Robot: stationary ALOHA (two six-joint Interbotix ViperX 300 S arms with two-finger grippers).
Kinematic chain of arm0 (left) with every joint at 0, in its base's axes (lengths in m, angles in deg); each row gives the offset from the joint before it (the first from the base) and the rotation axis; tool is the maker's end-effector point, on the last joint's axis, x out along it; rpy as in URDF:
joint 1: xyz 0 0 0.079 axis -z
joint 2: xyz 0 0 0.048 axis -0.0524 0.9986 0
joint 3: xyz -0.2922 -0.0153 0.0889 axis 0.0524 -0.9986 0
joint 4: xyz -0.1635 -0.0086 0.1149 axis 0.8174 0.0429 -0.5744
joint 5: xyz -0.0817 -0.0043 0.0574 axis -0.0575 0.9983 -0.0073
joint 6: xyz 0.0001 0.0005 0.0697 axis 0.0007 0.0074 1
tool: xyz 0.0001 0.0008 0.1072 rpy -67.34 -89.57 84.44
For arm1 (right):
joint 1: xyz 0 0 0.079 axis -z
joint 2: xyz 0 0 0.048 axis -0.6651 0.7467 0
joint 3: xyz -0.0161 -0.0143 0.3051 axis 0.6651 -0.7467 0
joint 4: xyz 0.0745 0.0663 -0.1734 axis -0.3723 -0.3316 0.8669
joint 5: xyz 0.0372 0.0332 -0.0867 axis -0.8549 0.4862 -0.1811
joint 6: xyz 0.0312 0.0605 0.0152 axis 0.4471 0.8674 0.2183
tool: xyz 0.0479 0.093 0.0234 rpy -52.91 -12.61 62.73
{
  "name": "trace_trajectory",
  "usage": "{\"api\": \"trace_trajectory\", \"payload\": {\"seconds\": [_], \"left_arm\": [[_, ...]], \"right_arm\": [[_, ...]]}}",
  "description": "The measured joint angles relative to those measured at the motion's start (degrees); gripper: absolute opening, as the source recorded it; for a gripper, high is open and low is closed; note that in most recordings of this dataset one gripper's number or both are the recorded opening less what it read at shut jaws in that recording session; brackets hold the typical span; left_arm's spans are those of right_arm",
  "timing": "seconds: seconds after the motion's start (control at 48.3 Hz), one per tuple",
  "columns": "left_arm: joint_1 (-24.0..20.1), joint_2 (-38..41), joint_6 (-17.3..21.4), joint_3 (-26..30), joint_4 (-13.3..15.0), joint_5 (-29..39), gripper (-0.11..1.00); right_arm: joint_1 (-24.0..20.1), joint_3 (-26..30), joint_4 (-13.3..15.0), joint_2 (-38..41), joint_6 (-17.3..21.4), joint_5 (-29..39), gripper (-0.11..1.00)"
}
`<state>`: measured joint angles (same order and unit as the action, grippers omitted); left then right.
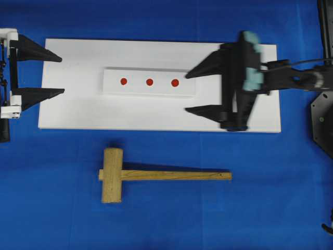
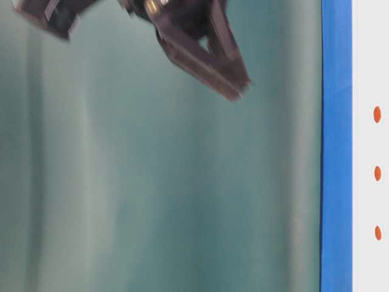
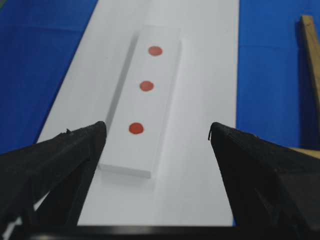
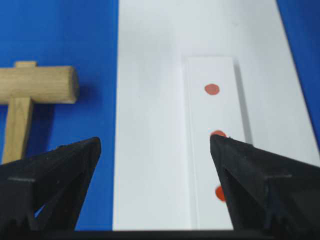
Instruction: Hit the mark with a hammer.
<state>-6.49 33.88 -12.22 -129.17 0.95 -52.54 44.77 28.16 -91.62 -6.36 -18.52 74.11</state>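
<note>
The hammer [image 1: 112, 175], a plain wooden mallet, lies on the blue cloth in front of the white board, its handle [image 1: 177, 175] pointing right. Three red marks [image 1: 150, 82] sit in a row on a raised white strip [image 1: 151, 89]. My left gripper [image 1: 62, 75] is open at the board's left end, facing the marks [image 3: 136, 128], with nothing between its fingers. My right gripper [image 1: 187, 92] is open above the board, just right of the strip and empty. In the right wrist view the hammer's head [image 4: 40, 85] lies to the left and the marks [image 4: 212, 89] ahead.
The white board [image 1: 73, 112] lies flat on the blue cloth [image 1: 270, 208]. Part of the hammer's handle [image 3: 311, 50] shows at the right edge of the left wrist view. A black arm base [image 1: 322, 120] stands at the right edge.
</note>
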Motion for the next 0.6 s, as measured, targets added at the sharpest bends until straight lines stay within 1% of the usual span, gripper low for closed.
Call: {"api": "trace_trajectory", "payload": {"seconds": [0.435,0.601], "left_arm": [[0.00,-2.02,0.09,-0.09,0.00,0.00,0.81],[0.00,-3.43,0.35,-0.35,0.00,0.09,0.81]], "right_arm": [[0.18,-14.59,0.18,-21.18,-0.26,0.09,0.83],[0.18,-19.34,0.09,-27.51,-0.35,0.09,0.83]]}}
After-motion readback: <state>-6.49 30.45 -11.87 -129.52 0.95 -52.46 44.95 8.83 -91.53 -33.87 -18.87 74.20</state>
